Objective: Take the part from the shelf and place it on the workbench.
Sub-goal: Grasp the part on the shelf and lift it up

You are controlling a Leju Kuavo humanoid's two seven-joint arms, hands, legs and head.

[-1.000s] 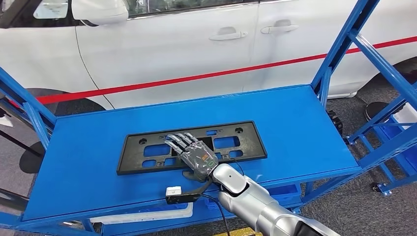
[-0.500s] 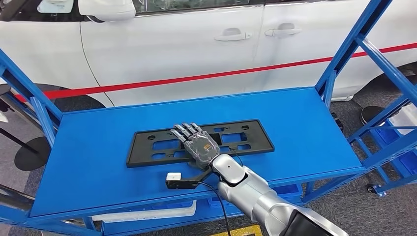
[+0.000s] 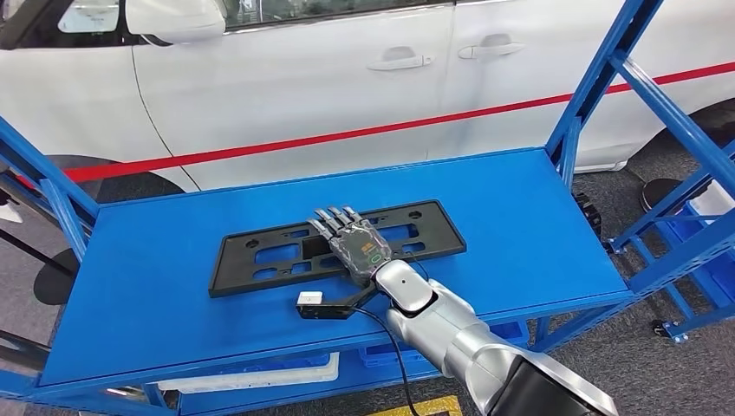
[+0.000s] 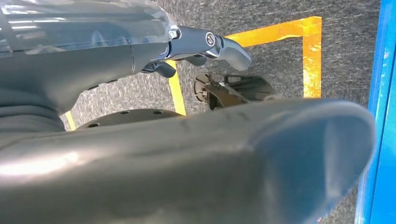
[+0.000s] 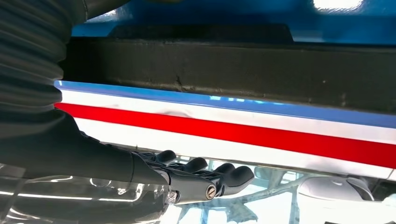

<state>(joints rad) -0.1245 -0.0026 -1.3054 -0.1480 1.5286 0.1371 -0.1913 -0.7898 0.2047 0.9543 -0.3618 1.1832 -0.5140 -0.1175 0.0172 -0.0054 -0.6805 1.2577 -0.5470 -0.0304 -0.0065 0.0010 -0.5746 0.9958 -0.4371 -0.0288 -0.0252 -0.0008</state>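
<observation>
Since the earlier frame, the right robot hand (image 3: 356, 245) has stayed at about the same place over the black part (image 3: 260, 256), with its fingers (image 3: 336, 219) still seen over the part's far side. Nothing is grasped: the right robot hand is held flat, palm down, with the fingers extended side by side, and actual contact with the part cannot be confirmed. The part, a long black plate frame with cut-outs, is found lying flat on the blue shelf (image 3: 529, 225) directly beneath the right robot hand, with stretches of it showing on either side of the hand. A small camera module (image 3: 316, 304) is noted on its bracket at the wrist, on the near side of the hand, above the shelf surface. A white car (image 3: 303, 78) with a red stripe is recorded beyond the fingertips, behind the shelf. The left robot hand (image 4: 205, 44) is seen hanging above grey floor with yellow tape lines (image 4: 310, 51); its fingers appear extended, with nothing held.
</observation>
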